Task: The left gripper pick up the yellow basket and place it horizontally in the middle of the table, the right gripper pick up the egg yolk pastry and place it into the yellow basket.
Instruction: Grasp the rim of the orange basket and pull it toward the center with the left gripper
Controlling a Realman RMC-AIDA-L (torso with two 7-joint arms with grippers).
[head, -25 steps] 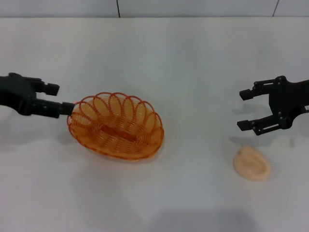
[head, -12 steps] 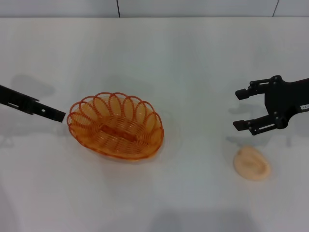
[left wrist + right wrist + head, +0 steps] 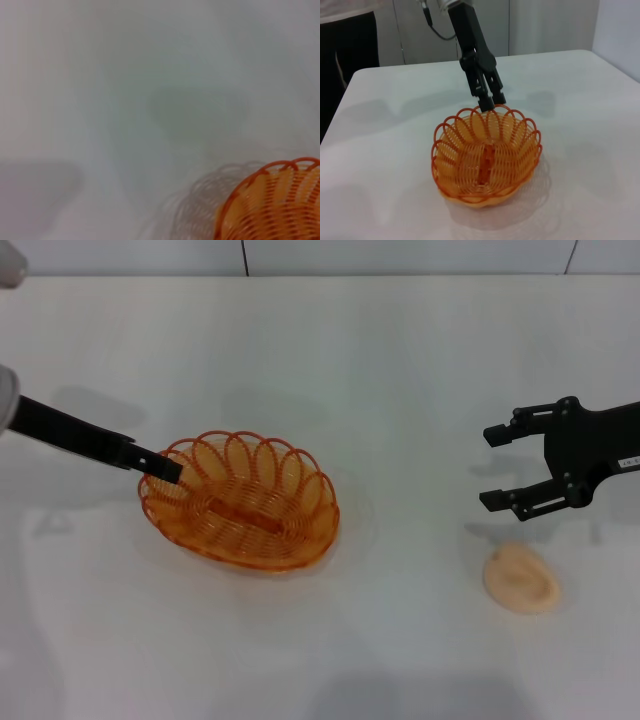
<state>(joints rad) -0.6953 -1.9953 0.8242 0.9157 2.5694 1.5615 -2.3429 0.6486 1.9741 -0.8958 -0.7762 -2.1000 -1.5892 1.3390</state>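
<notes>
Basket (image 3: 240, 500) sits upright on the table (image 3: 400, 370), left of centre, long axis running roughly along the near edge with a slight tilt. Left gripper (image 3: 162, 467) comes in from the left edge, tips right at the basket's left-end rim. In the right wrist view the left gripper (image 3: 491, 101) points down at the far rim with its fingers open and no wire pinched between them, but I cannot tell whether they are touching it. Basket (image 3: 486, 155) is empty inside; the left wrist view only catches a piece of its rim (image 3: 272, 205). Right gripper (image 3: 505, 466) hovers toward the right edge, fingers spread apart, nothing between them. Pastry (image 3: 520, 578) lies on the table toward the near right corner, just on the near side of that gripper, well apart from the basket.
</notes>
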